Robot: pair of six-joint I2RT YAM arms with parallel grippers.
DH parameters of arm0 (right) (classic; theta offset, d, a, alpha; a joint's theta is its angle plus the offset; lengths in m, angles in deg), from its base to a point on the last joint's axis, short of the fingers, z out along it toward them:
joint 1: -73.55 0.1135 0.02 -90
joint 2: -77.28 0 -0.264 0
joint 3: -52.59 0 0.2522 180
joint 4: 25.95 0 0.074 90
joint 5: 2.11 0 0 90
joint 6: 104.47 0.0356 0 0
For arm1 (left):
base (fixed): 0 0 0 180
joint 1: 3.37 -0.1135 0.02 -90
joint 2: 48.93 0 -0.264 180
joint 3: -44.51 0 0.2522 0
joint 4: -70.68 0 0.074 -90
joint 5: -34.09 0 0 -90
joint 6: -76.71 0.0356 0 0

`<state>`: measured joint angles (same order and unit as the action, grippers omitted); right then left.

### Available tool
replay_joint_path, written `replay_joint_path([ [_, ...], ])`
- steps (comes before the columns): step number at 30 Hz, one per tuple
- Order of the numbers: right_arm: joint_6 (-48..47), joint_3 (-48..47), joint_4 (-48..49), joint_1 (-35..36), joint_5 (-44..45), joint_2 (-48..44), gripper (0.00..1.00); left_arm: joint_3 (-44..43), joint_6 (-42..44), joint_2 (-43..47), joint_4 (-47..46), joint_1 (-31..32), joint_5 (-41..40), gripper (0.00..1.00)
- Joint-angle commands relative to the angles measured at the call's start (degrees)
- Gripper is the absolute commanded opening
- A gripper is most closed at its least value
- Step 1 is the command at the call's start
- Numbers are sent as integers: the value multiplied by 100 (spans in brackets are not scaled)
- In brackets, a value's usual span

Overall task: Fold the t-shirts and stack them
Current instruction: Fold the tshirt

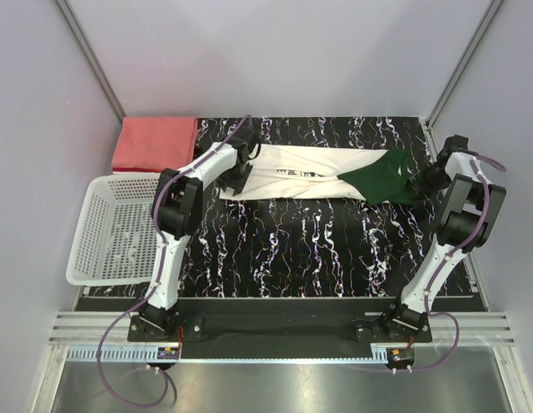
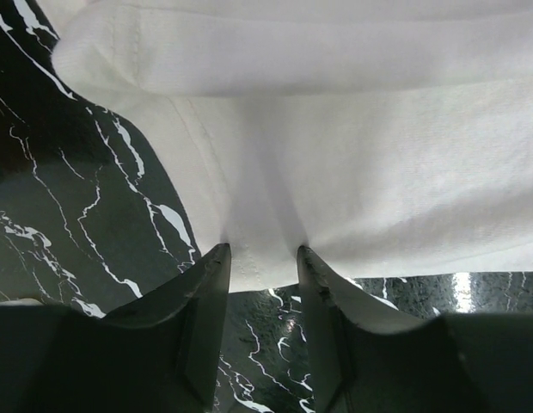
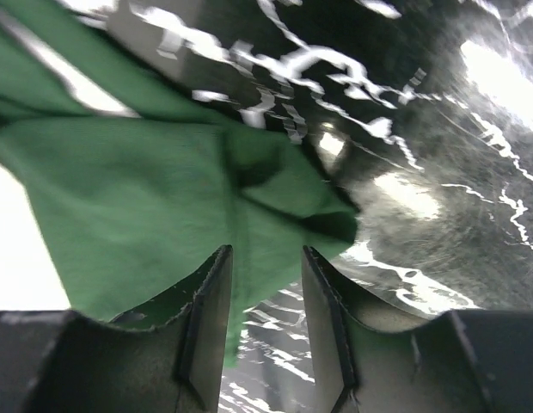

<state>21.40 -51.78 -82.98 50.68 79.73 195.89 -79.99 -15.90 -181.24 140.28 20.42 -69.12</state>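
Top external view: cream-white t-shirt [image 1: 292, 176], strip-folded, upper centre; salmon-red t-shirt [image 1: 155, 144] upper left. Half-apart left fingers [image 2: 202, 310] and right fingers [image 3: 206, 301] straddle the former's ends, grip indeterminate; a shallow pinch may slip, spoiling the fold.

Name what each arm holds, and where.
Nothing clamped: left gripper jaws stand apart astride the white edge of the cream-white t-shirt, right gripper jaws astride its green end.

Lab: white-walled enclosure [image 1: 284, 52], aluminium rails [image 1: 86, 329]
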Motion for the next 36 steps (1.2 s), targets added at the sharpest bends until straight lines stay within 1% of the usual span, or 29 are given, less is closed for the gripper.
replay_joint_path([
  [1,104,298,266,2,218,-92,45,44,33,-40,-90,-24,-278,39],
  [7,77,561,537,2,394,-39,46,44,-11,-102,-81,-15,-182,31],
  [8,34,614,582,2,551,-39,45,52,-11,-102,-81,-15,-164,22],
  [10,-19,606,582,-7,771,-31,43,79,-3,-67,-64,-15,-112,15],
  [12,-98,702,582,-42,781,-92,27,201,-37,47,-64,-15,-111,13],
  [13,-125,746,582,-68,781,-170,17,263,-81,82,-55,-6,-129,13],
  [14,-221,772,574,-86,920,-215,3,394,-108,161,-46,-15,-146,13],
  [15,-265,808,565,-112,974,-250,0,473,-134,205,-38,-15,-155,12],
  [20,-450,896,486,-121,1063,-470,0,1132,-371,626,-37,73,-103,13],
  [27,-547,992,380,-147,1177,-707,0,1625,-530,1268,-20,327,-138,17],
  [28,-547,992,337,-156,1185,-742,0,1695,-582,1339,-11,337,-112,18],
  [29,-564,975,319,-182,1151,-760,1,1844,-609,1453,-11,345,-85,22],
  [31,-608,931,170,-182,1098,-804,10,1968,-688,1585,24,389,-85,31],
  [32,-600,931,126,-182,1054,-848,23,2064,-705,1777,33,433,-146,37],
  [35,-486,1053,38,-191,730,-1137,34,2022,-653,2207,59,512,-182,46],
  [36,-442,1106,55,-182,511,-1321,36,1951,-618,2305,120,504,-164,47],
])
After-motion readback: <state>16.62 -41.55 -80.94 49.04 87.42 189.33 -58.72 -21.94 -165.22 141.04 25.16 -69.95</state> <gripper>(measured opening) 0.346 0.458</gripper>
